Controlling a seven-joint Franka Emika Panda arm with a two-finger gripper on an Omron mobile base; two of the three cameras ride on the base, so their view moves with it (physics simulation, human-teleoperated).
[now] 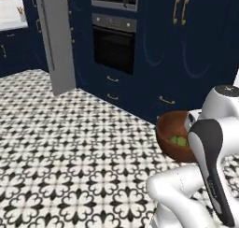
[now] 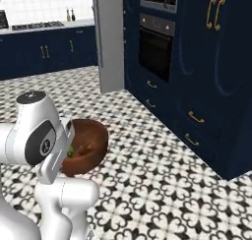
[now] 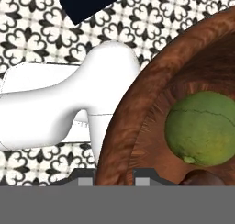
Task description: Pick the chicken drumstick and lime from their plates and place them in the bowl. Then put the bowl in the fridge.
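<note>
Right now my gripper (image 3: pixel 114 178) is clamped narrow on the rim of the bowl (image 3: pixel 137 108), one fingertip on the outside of the dark wood-grained wall and the other inside it, so the rim runs up between my tips in the hand view. Just beyond my inner fingertip, down in the bowl's hollow, the lime (image 3: pixel 202 129) rests against the curved inner wall, its yellowish-green skin showing a thin dark crease. Below the lime, at the edge of the hand view close to my tips, a small reddish-brown lump pokes up that may be the chicken drumstick (image 3: pixel 202 178); too little of it shows for me to be sure. In the right base view a brownish shape lies inside the bowl beside the green of the lime. The bowl hangs off the patterned black-and-white floor (image 1: pixel 70 143), carried close in front of my own white arm links. Ahead of my gripper and off to the side stands the grey fridge door (image 1: pixel 56 38), swung open, next to the navy cabinets (image 1: pixel 205 45) with gold handles and the built-in oven (image 1: pixel 114 45).
</note>
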